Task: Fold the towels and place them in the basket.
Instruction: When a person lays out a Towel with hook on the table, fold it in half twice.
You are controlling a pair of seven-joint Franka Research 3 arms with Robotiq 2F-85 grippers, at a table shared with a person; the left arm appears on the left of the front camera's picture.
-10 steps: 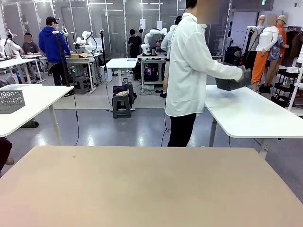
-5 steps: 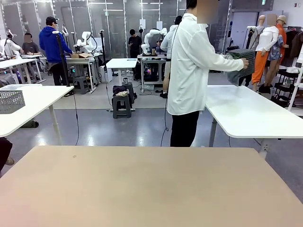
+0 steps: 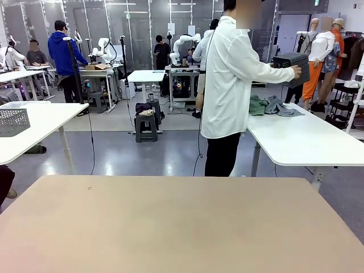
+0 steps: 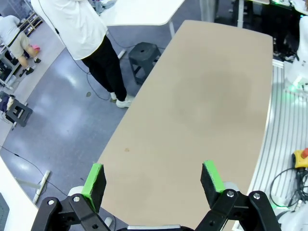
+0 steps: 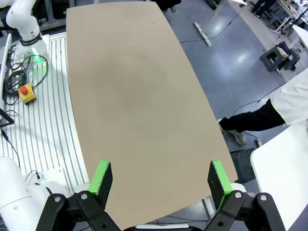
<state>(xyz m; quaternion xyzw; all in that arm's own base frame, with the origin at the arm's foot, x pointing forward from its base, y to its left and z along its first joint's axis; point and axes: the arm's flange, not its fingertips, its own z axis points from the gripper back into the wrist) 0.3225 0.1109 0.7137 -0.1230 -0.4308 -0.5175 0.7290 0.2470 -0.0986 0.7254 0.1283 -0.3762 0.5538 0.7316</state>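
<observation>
A person in a white coat stands beyond my table, turned to a white table (image 3: 301, 139) at the right. One hand holds the dark grey basket (image 3: 293, 67) tipped up in the air. The towels (image 3: 273, 106), one green and one blue-grey, lie crumpled in a heap on that white table below the basket. My left gripper (image 4: 153, 180) hangs open high above the tan table (image 4: 202, 110), nothing between its green pads. My right gripper (image 5: 159, 182) is likewise open over the same table (image 5: 134, 96).
The tan table (image 3: 182, 227) in front of me is bare. A white table (image 3: 34, 125) with a light mesh basket (image 3: 12, 121) stands at the left. A small black stool (image 3: 146, 122) is on the floor beyond. Cables and a red stop button (image 5: 26, 91) lie beside the arms' bases.
The person lifted the basket off the white table and tipped it, and the towels dropped out onto that table. Both grippers moved a little.
</observation>
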